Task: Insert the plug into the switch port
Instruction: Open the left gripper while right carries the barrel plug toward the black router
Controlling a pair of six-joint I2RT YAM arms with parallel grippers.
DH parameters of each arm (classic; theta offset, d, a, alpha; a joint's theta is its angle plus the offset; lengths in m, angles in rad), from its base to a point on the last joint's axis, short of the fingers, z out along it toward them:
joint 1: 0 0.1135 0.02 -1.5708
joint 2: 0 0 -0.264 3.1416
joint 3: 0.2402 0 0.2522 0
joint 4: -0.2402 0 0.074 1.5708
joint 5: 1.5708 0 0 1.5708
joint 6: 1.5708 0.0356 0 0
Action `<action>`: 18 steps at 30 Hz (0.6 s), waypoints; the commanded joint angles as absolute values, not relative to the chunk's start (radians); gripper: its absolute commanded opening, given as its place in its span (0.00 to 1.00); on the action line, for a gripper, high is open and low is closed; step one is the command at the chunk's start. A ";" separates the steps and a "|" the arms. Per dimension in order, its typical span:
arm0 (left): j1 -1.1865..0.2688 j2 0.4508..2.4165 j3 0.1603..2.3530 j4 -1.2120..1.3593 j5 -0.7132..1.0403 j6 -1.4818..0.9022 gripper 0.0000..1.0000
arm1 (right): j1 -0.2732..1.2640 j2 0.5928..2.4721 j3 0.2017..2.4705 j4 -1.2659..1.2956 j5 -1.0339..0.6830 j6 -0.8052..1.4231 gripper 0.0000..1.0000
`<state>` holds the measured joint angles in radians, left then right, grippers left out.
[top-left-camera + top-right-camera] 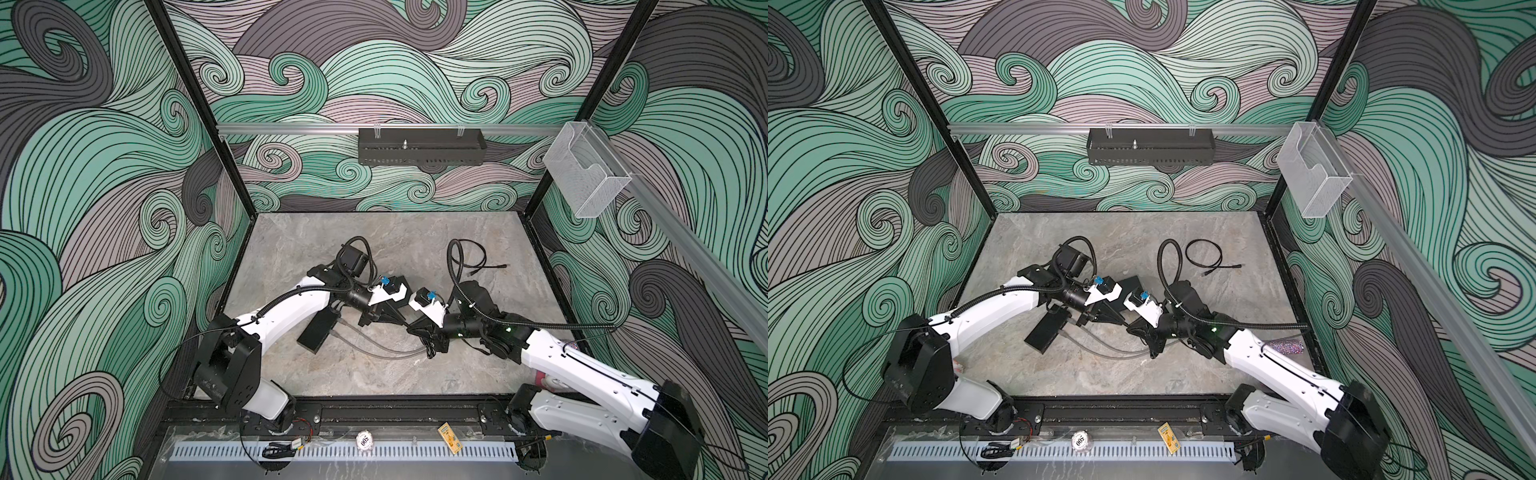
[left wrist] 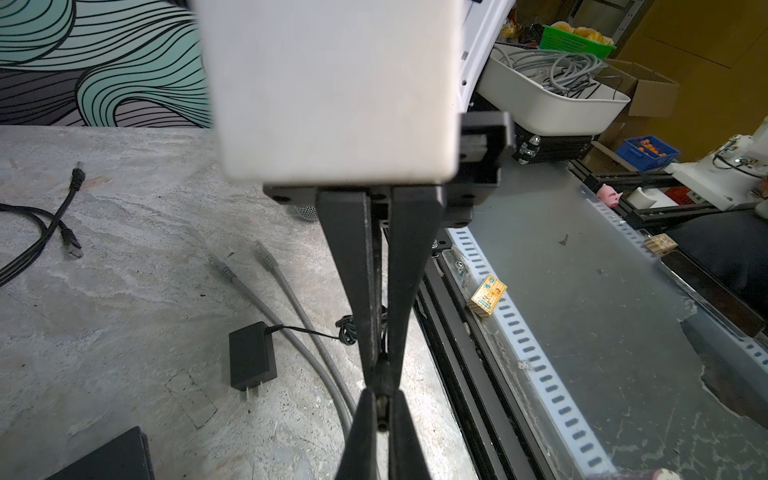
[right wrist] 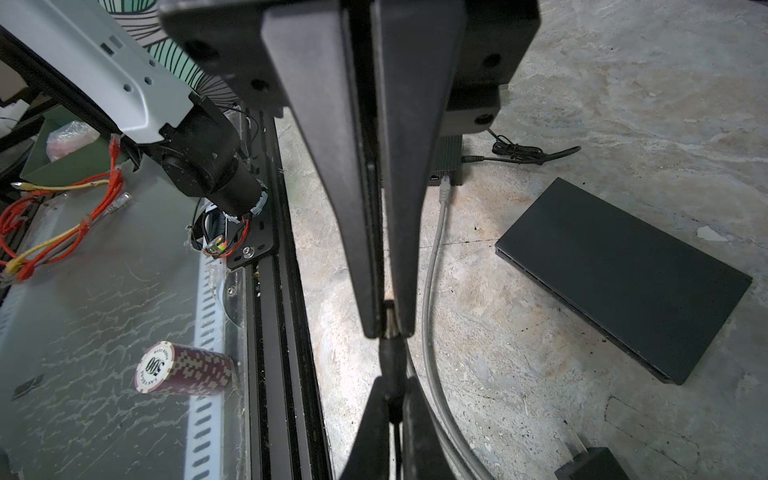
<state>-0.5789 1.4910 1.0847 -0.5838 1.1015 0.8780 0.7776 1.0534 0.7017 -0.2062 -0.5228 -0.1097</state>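
Plug (image 2: 382, 376): small dark stub, pinched tip-to-tip btwn both jaw sets at mid-front of surface (image 1: 415, 232), not in any port. Left gripper (image 2: 380, 361) jaws narrow, clamped on one end. Right gripper (image 3: 388, 328) jaws narrow, clamped on other end. Can't tell which cord it belongs to. Flat black switch (image 3: 623, 278) lies on surface, apart from jaws. Small grey box (image 3: 448, 160) sits behind right jaws w/ grey cable (image 3: 432, 257) plugged in. Black adapter (image 2: 251, 355) nearby. Black cable (image 2: 77, 178) loose, well apart.
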 commanded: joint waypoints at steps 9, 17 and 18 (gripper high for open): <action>-0.591 1.404 1.071 -0.351 0.778 0.600 0.50 | 0.774 1.035 0.728 -0.234 -0.349 -0.095 0.00; -0.556 1.252 1.110 -0.275 0.052 -0.135 0.60 | 0.500 1.239 0.974 -0.405 -0.134 -0.037 0.00; -0.555 1.245 1.099 -0.267 0.055 -0.188 0.60 | 0.491 1.258 1.022 -0.419 -0.082 -0.051 0.00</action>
